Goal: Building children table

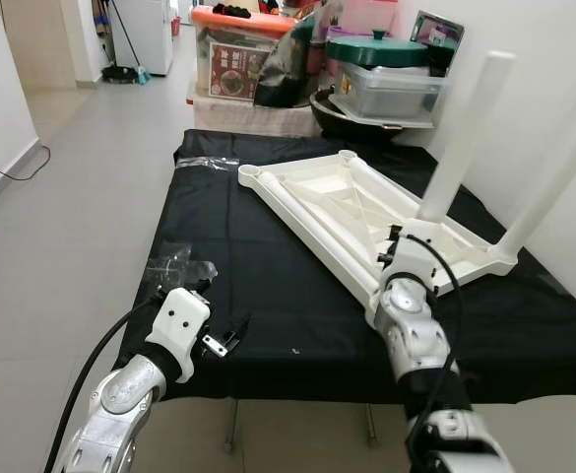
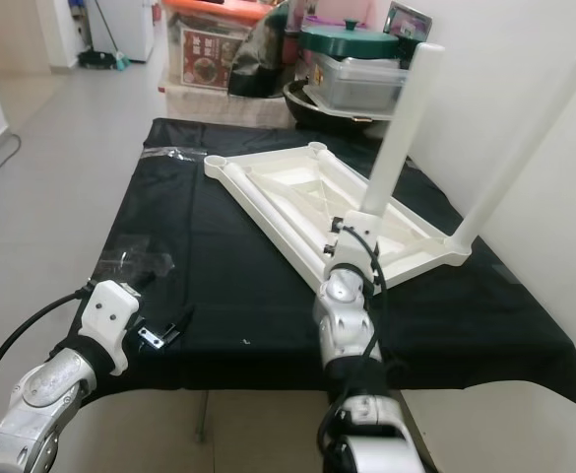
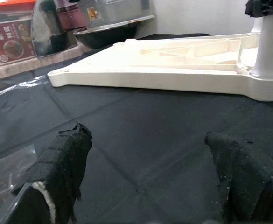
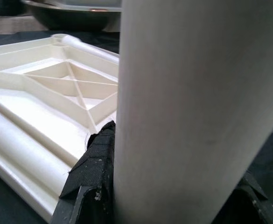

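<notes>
Right gripper (image 4: 173, 200) clamps a leg (image 1: 465, 133) upright in the tabletop (image 1: 347, 207); left gripper (image 3: 150, 186) open, empty. Two legs in, two sockets seemingly left.

Soft, even daylight fills the room, bright on the white walls and pale floor (image 1: 81, 227), with no hard shadows on the black cloth (image 1: 268, 296) covering the table. Both head views are sharp, with straight lines bowing slightly toward the edges. In the right wrist view the white leg (image 4: 187, 107) stands so close that it is soft and nearly featureless, while the left wrist view shows its near fingertips (image 3: 66, 158) clearly.
</notes>
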Robot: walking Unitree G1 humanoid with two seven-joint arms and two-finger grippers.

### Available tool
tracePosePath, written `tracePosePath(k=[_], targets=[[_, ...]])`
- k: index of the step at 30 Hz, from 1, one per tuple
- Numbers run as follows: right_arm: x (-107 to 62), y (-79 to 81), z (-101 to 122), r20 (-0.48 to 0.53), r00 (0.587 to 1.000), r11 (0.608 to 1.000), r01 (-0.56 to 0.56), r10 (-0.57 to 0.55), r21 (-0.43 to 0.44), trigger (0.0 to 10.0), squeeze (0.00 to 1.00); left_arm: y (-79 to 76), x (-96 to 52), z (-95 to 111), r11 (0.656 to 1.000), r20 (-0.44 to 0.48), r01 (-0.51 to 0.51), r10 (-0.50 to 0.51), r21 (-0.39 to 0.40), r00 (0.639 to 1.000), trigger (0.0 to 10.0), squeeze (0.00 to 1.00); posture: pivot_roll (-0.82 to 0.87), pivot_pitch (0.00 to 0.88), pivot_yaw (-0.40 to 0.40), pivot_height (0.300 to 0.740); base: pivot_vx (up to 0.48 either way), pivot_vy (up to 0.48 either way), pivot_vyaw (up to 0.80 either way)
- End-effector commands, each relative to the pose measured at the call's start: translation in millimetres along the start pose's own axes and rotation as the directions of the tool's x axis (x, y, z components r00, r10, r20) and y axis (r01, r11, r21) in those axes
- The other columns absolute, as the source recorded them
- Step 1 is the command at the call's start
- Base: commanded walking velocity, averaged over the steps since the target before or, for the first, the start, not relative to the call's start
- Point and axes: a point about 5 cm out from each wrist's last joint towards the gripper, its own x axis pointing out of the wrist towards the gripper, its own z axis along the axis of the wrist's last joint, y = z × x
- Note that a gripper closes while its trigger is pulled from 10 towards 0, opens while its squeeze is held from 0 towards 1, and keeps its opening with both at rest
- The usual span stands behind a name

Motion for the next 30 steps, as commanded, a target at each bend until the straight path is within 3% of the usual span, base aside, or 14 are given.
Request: tracePosePath(k=[1, 2, 3, 6, 7, 8, 13, 18, 25, 29, 30], targets=[[6.0, -25.5, -32, -0.097, 0.985, 0.981, 0.128, -0.143, -0.146, 0.0, 0.0, -3.8, 0.8, -1, 1.0, -0.002, 0.013, -0.013, 0.004, 1.0, 10.0, 0.0, 0.1, 0.0, -0.16, 0.74, 0.0, 0.0, 0.0], [6.7, -31.8, -33, -0.116, 0.976, 0.975, 0.165, -0.182, -0.147, 0.0, 0.0, -4.7, 0.2, -2, 1.0, -0.004, 0.012, -0.012, 0.005, 1.0, 10.0, 0.0, 0.1, 0.0, -0.16, 0.74, 0.0, 0.0, 0.0], [6.3, -35.4, -33, -0.129, 0.97, 0.971, 0.185, -0.205, -0.149, 0.9, 0.0, -4.9, -0.4, -2, 1.0, -0.006, 0.012, -0.012, 0.006, 1.0, 10.0, 0.0, 0.11, 0.0, -0.159, 0.74, 0.0, 0.0, 0.0], [6.3, -35.4, -33, -0.129, 0.97, 0.971, 0.185, -0.205, -0.149, 0.9, 0.0, -4.9, -0.4, -2, 1.0, -0.006, 0.012, -0.012, 0.006, 1.0, 10.0, 0.0, 0.11, 0.0, -0.159, 0.74, 0.0, 0.0, 0.0], [5.2, -35.9, -34, -0.151, 0.971, 0.979, 0.167, -0.184, -0.117, 10.0, 0.0, -4.9, -0.7, -2, 1.0, -0.009, 0.013, -0.013, 0.007, 1.0, 10.0, 0.0, 0.11, 0.0, -0.159, 0.74, 0.0, 0.0, 0.0], [2.0, -34.6, -31, -0.135, 0.98, 0.987, 0.132, -0.143, -0.088, 10.0, 1.0, -4.2, -0.9, -2, 1.0, -0.01, 0.014, -0.014, 0.009, 1.0, 10.0, 0.0, 0.1, 0.0, -0.155, 0.74, 0.0, 0.0, 0.0], [-8.5, -32.0, -23, -0.075, 0.994, 0.996, 0.079, -0.082, -0.04, 10.0, 1.0, -2.6, -1.0, -2, 1.0, -0.011, 0.014, -0.014, 0.013, 1.0, 10.0, 0.0, 0.1, 0.0, -0.151, 0.74, 0.0, 0.0, 0.0], [-38.0, -32.5, 9, 0.097, 0.994, 0.999, -0.043, 0.044, -0.009, 10.0, 1.0, 0.5, -4.7, -2, 1.0, -0.014, -0.007, 0.007, 0.012, 1.0, 10.0, 0.0, 0.08, 0.0, -0.146, 0.74, 0.0, 0.0, 0.0], [-65.1, -41.7, 18, 0.117, 0.976, 0.983, -0.182, 0.185, -0.036, 10.0, 1.0, 4.7, -12.0, -4, 0.997, -0.024, -0.072, 0.072, -0.001, 0.997, 10.0, 0.0, 0.05, 0.0, -0.139, 0.74, 0.0, 0.0, 0.0], [-73.5, -57.4, 7, 0.044, 0.977, 0.975, -0.204, 0.208, -0.088, 10.0, 1.0, 7.3, -17.3, -5, 0.992, -0.034, -0.121, 0.121, -0.023, 0.992, 10.0, 0.0, 0.04, 0.0, -0.129, 0.74, 0.0, 0.0, 0.0], [-77.6, -65.7, -4, -0.05, 0.973, 0.965, -0.228, 0.224, -0.126, 10.0, 0.78, 8.5, -20.0, -6, 0.988, -0.04, -0.148, 0.147, -0.037, 0.988, 10.0, 0.0, 0.03, 0.0, -0.123, 0.74, 0.0, 0.0, 0.0]])
